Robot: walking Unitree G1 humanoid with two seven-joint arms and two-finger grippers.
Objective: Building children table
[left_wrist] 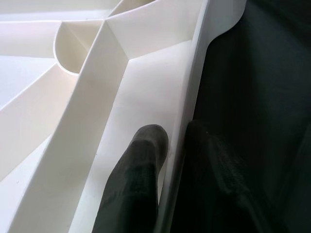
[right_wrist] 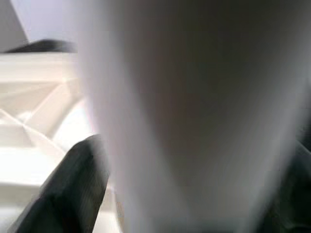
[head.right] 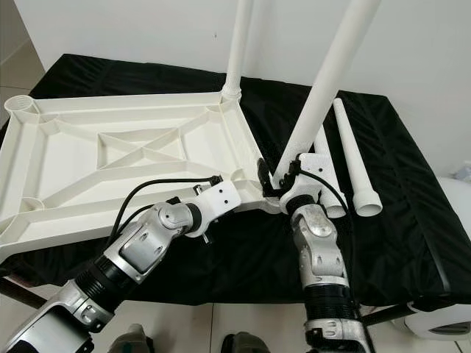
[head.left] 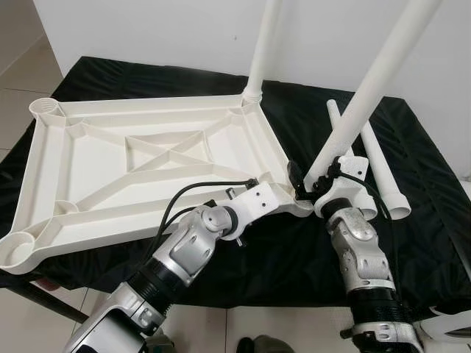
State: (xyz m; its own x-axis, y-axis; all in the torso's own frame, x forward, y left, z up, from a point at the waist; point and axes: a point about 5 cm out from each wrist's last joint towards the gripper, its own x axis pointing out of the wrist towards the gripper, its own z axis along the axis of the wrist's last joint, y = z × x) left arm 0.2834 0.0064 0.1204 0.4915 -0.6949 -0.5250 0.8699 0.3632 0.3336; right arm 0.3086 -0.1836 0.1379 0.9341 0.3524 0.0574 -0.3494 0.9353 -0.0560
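Low in the frame, the left pincer (head.left: 288, 193) is clamped on the near right rim of the upside-down white moulded-plastic tabletop (head.left: 132, 169); in the left wrist view one black finger (left_wrist: 133, 184) lies inside the rim wall and the other outside. Just right of it, the right pincer (head.left: 316, 184) grips a long white plastic tube leg (head.left: 368, 88) near its lower end, leaning toward the upper right, its foot at the tabletop's near right corner. Whether the foot sits in the socket I cannot tell.

If the leg is pushed down while tilted, it will probably jam or skid off the smooth, glossy plastic, and the tabletop could slide on the black cloth-covered desk (head.left: 294, 250).

Farther up, two spare tapered white legs (head.left: 383, 173) lie at right, and one leg (head.left: 263, 48) stands upright in the far corner socket. The ribbed underside looks stiff and light.
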